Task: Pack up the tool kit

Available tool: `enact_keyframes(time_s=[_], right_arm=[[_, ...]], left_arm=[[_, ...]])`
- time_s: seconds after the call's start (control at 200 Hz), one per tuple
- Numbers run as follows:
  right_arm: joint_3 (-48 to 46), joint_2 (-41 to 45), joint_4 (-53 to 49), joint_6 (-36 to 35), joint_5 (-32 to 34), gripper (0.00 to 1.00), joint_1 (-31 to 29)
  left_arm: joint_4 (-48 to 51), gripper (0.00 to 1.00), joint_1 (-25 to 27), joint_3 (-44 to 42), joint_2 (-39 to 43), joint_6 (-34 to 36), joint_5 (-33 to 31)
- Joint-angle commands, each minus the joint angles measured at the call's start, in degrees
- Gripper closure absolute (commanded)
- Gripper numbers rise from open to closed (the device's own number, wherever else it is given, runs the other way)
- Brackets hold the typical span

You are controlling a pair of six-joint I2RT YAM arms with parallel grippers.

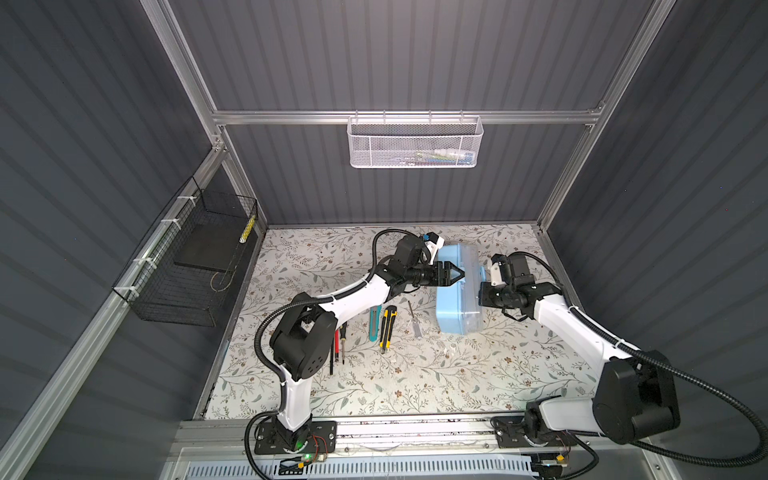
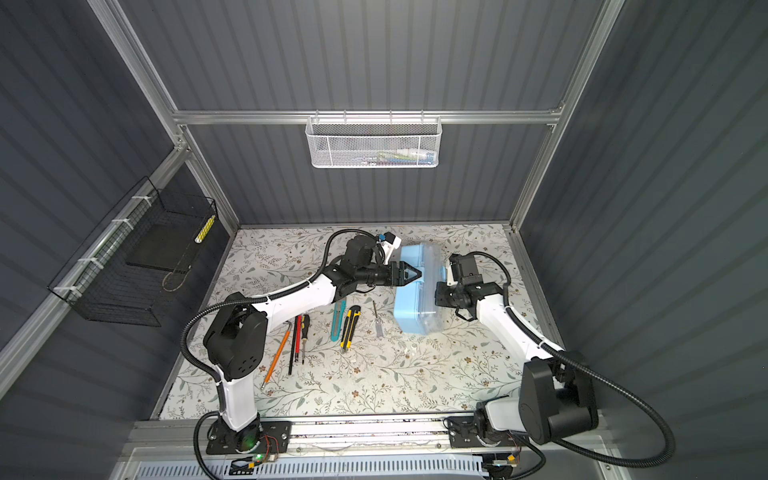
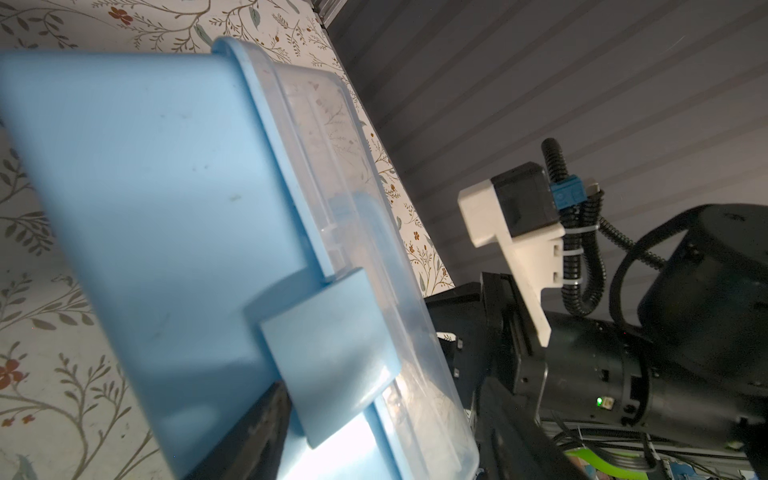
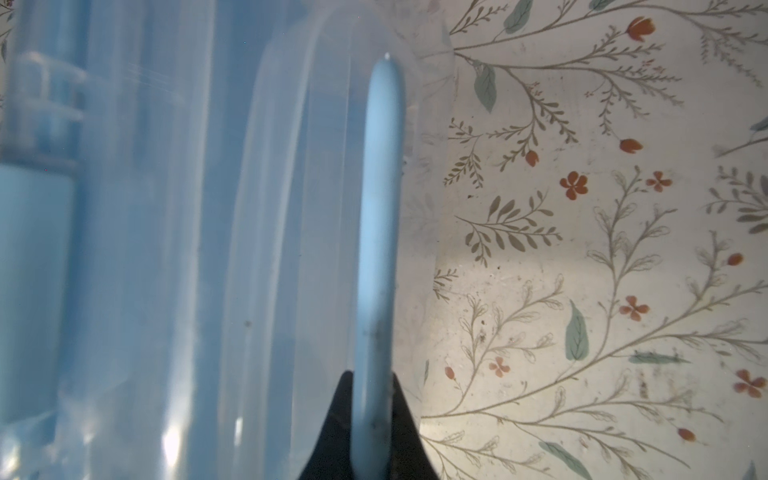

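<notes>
The box (image 1: pixel 451 307) looks light, stiff and slick, best taken by its blue handle (image 4: pixel 380 208), which the right gripper (image 4: pixel 372 399) pinches. The left gripper (image 1: pixel 457 274) stands spread beside the latch (image 3: pixel 328 357).

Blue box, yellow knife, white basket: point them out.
Blue box (image 1: pixel 451 311): in a top view, its blue side.
Yellow knife (image 1: pixel 387 328): in a top view, its middle.
White basket (image 1: pixel 415 145): in a top view, front mesh.

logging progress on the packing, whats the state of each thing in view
tool box: on its side, clear lid shut
right claw: shut on the handle
left claw: open, beside the latch
latch: cannot tell if fastened
yellow utility knife: lying outside the box
teal utility knife: lying outside the box
</notes>
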State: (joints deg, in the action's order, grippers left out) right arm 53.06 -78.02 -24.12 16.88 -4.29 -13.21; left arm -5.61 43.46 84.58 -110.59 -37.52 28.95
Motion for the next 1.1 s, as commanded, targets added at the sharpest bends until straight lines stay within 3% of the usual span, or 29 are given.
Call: enact_keyframes(time_s=[0.0,0.265,0.44,0.531,0.616,0.681,0.891,1.041,1.091], right_arm=[[0.2,-1.8,-0.8,-6.4,1.4,1.0,-2.6],[0.1,-2.6,-1.1,-6.9,3.3,1.0,-2.6],[-0.2,-1.8,-0.8,-6.0,3.4,1.0,-2.6],[-0.2,-1.7,-0.9,-6.2,3.9,1.0,-2.6],[-0.2,-1.9,-1.1,-6.6,4.5,1.0,-2.6],[-0.1,-2.0,-1.5,-6.6,4.7,1.0,-2.6],[-0.5,-1.6,-1.2,-5.3,4.4,1.0,-2.6],[-0.4,-2.2,-1.1,-5.2,4.1,1.0,-2.6],[-0.3,-2.4,-1.1,-5.2,4.1,1.0,-2.6]], left_arm=[[-5.7,0.28,3.1,4.7,3.4,1.9,6.3],[-7.5,0.28,3.1,5.2,4.0,1.5,6.5],[10.0,0.27,0.9,7.7,7.1,9.5,-2.2],[12.9,0.27,-2.1,4.8,9.4,8.9,-4.6],[15.4,0.36,-3.7,2.2,11.2,8.7,-7.5],[18.8,0.36,-3.8,2.5,11.2,10.1,-9.5],[22.0,0.33,-3.3,3.8,8.3,9.6,-7.7],[24.3,0.23,-2.1,5.1,7.6,10.2,-9.6],[24.8,0.18,-1.5,5.0,7.8,10.3,-13.0]])
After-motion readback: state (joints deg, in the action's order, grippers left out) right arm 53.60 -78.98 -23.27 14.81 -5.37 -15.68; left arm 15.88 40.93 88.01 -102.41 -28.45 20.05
